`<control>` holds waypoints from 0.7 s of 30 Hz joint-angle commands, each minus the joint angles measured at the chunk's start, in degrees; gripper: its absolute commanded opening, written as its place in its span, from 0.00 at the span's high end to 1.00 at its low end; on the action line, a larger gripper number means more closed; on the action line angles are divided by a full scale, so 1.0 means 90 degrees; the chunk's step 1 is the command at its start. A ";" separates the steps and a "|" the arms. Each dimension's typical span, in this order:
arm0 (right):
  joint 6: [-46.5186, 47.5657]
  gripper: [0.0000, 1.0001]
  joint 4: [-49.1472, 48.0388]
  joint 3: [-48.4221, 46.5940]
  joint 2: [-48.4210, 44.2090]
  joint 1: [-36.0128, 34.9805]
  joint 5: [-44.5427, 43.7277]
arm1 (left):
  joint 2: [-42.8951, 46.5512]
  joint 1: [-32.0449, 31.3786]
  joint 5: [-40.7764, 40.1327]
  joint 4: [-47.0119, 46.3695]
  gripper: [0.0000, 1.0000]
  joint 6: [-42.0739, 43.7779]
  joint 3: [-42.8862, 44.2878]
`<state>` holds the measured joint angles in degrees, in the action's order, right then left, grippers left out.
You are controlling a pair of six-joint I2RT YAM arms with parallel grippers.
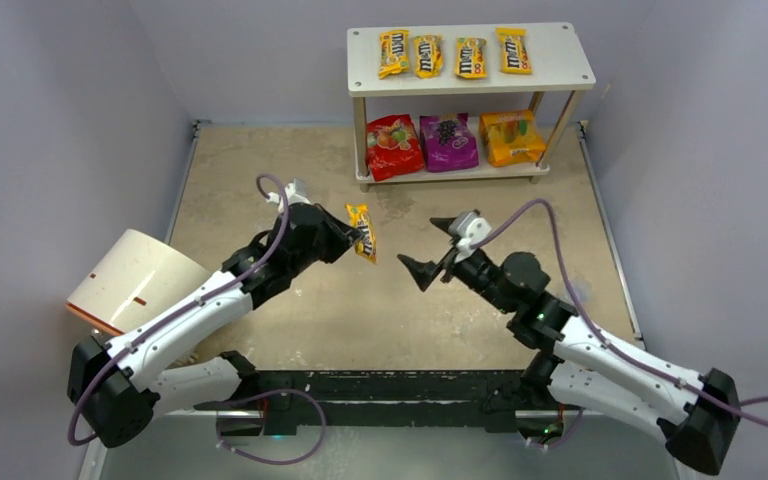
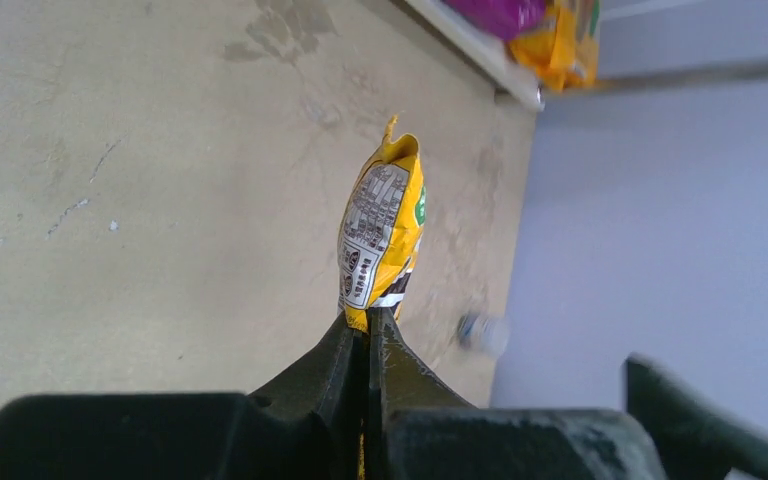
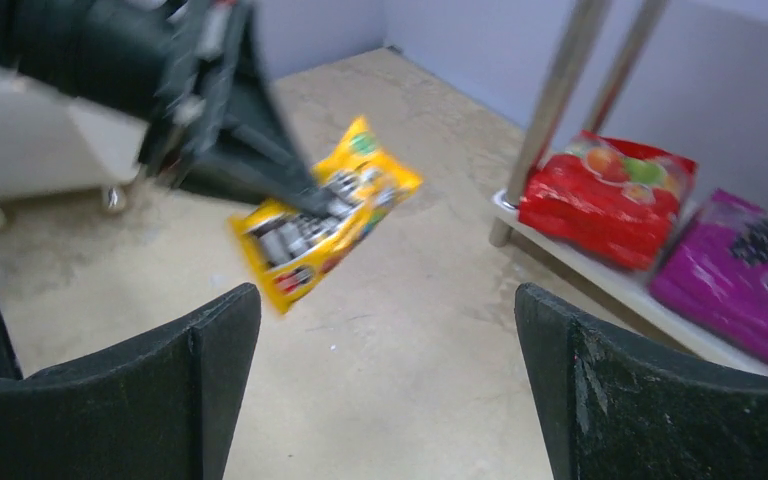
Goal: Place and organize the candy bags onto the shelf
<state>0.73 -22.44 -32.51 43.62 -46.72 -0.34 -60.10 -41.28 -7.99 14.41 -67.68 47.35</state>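
Left gripper (image 2: 368,320) was clamped on a yellow packet (image 2: 385,230), which I held clear of the table (image 1: 260,170), in front of the shelf (image 1: 563,72); right gripper (image 1: 430,246) stood with jaws apart, near the packet; four packets (image 1: 470,57) lay on the top tier, three pouches (image 1: 449,141) below.

A: What carries everything here?

B: A tan table (image 1: 390,310), mottled with darker stains, with walls on three sides.

A: And what rests on it directly?

B: The white shelf (image 1: 560,68) stands on thin legs at the far edge, right of centre. A white cylinder (image 1: 135,275) with an orange rim sits tilted at the left edge. A black rail (image 1: 380,385) runs along the near edge.
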 commanded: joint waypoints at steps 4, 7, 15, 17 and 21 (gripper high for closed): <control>0.2029 0.05 -0.2099 0.0245 0.1268 -0.1042 -0.0239 | -0.0626 -0.0007 -0.1282 0.0867 1.00 -0.2254 0.1192; 0.2291 0.12 -0.2632 0.0221 0.1706 -0.1258 -0.0241 | -0.0633 -0.0004 -0.1330 0.0931 1.00 -0.2521 0.1242; 0.3099 0.21 -0.2575 -0.0404 0.2852 -0.1392 -0.0409 | -0.0489 -0.0013 -0.1282 0.0821 1.00 -0.2812 0.1192; 0.3206 0.24 -0.2858 -0.0423 0.3022 -0.1399 -0.0434 | -0.0481 -0.0013 -0.1231 0.0717 1.00 -0.2809 0.1135; 0.3344 0.26 -0.3065 -0.0564 0.3228 -0.1398 -0.0555 | -0.0490 -0.0019 -0.1134 0.0713 1.00 -0.2833 0.1096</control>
<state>27.51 -43.88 -34.06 71.96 -59.02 -3.55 -65.93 -41.28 -18.44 22.83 -91.66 56.16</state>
